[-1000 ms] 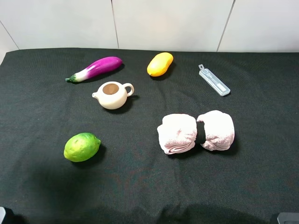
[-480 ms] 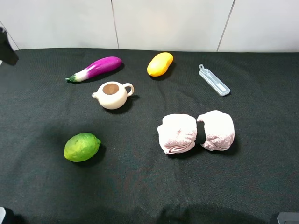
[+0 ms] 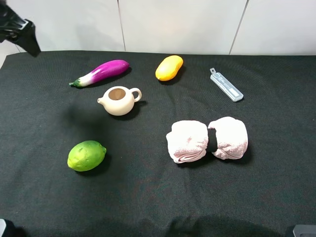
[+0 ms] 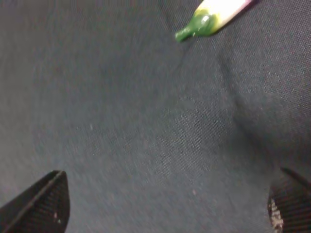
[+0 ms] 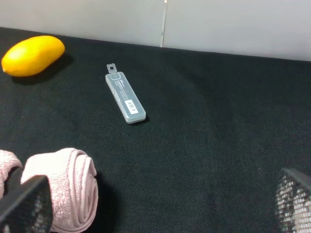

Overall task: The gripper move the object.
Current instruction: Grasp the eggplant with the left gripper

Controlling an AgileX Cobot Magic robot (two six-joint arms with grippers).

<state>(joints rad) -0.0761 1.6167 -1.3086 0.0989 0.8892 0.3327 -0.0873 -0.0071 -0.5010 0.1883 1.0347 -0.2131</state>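
Left gripper, jaws spread wide and empty, hangs over the black cloth's far-left corner; the purple eggplant lies to its right, untouched.

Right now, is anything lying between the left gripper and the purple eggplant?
Nothing: in the exterior high view only bare black cloth separates the left gripper from the eggplant. The left wrist view shows the same bare stretch.

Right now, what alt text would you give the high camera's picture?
Six things lie on a black cloth: purple eggplant, yellow mango, cream teapot, green lime, rolled pink towel, grey case. The left gripper hangs over the far left corner, touching nothing.
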